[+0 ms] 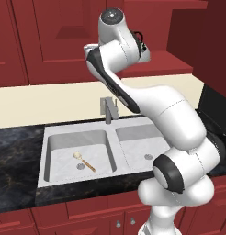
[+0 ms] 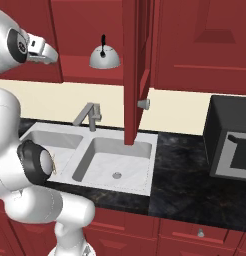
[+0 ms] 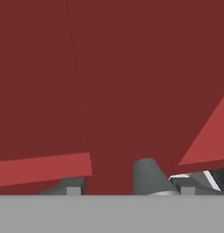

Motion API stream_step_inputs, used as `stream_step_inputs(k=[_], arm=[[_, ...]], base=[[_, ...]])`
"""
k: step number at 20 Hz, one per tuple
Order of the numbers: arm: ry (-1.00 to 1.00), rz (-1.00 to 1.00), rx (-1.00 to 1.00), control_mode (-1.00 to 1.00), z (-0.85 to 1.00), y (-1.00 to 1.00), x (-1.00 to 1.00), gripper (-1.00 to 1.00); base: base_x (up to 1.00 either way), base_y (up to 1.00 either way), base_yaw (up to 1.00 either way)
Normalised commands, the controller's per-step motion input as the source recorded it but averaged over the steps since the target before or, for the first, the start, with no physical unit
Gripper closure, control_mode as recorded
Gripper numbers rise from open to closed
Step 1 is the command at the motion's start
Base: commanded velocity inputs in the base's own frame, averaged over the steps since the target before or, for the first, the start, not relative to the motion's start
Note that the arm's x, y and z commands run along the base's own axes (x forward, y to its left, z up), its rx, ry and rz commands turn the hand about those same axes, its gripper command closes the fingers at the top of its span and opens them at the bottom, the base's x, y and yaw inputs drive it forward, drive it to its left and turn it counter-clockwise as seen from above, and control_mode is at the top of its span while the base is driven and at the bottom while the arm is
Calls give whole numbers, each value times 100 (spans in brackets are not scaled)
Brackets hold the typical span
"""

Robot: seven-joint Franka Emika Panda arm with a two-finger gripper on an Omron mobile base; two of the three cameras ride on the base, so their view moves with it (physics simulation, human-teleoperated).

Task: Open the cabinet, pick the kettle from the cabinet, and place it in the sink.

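Observation:
The cabinet (image 2: 85, 30) over the sink stands open, its right door (image 2: 134, 70) swung out edge-on above the right basin. On its red shelf (image 2: 95, 76) sits the silver-grey kettle (image 2: 105, 59) with its black handle upright. My hand (image 2: 45, 52) is level with the kettle and to its left, with red showing between them. In the hand view my gripper (image 3: 129, 185) faces the red cabinet interior, fingertips apart. A grey rounded shape (image 3: 148, 175) rises between them, nearer the right one; contact is unclear. The double-basin sink (image 1: 112, 133) lies below.
A wooden-handled spoon (image 1: 85, 161) lies in the left basin. The square grey faucet (image 1: 109, 109) stands behind the divider. A black microwave (image 2: 232, 140) sits on the dark counter (image 2: 180, 175) to the right. The open door's knob (image 2: 143, 103) sticks out at faucet height.

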Motion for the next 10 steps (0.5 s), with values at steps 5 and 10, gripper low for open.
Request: stream_step_inputs(k=[5, 10], arm=[[-10, 1, 8, -100, -11, 2, -19, 100], [-21, 3, 8, -100, -16, 7, -19, 100]], base=[[0, 0, 0], [0, 0, 0]])
